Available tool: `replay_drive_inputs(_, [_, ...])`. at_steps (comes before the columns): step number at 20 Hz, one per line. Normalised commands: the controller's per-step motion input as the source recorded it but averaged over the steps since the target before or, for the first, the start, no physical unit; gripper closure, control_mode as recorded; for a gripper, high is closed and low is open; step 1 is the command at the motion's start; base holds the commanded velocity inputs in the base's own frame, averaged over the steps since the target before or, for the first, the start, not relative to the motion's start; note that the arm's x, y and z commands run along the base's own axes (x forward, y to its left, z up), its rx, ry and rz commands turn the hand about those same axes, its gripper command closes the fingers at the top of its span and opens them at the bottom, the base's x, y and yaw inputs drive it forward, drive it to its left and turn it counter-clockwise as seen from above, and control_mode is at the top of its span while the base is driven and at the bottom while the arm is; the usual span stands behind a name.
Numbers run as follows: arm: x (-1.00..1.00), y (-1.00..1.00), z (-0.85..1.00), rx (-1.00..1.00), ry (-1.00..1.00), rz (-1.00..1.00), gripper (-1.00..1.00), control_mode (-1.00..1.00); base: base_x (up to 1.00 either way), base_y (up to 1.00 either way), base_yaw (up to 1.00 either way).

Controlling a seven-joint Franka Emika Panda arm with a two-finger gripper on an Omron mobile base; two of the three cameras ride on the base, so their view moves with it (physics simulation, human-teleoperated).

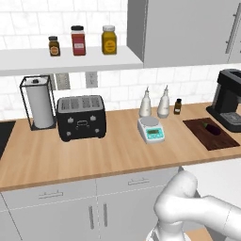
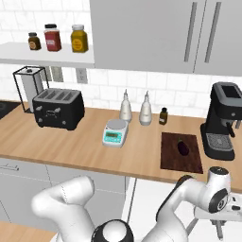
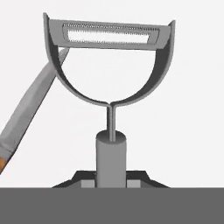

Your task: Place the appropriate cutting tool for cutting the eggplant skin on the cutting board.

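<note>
Fingers pinch the peeler's handle, head up at twelve o'clock, a knife lying at nine o'clock. Grip looks low; it might swing loose en route to the cutting board beside the eggplant.

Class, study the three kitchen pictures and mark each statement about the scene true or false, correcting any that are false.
1. The eggplant lies on the cutting board. True.
2. The gripper is shut on the peeler. True.
3. The kitchen scale sits on top of the toaster. False: it stands on the counter, to the toaster's right.
4. Three jars stand on the shelf. True.
5. The peeler already rests on the cutting board. False: the gripper holds it by the handle, away from the board.
</note>
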Motion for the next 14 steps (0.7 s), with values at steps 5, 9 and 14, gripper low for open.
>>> replay_drive_inputs(5, [-0.30,0.72,0.78,0.00,0.00,0.09,1.00,-1.00,0.00,0.00,0.00])
replay_drive_inputs(9, [0.11,1.00,0.58,0.05,0.00,0.06,1.00,-1.00,0.00,0.00,0.00])
replay_drive_inputs(14, [0.52,0.98,0.38,0.04,0.00,0.01,1.00,-1.00,0.00,0.00,0.00])
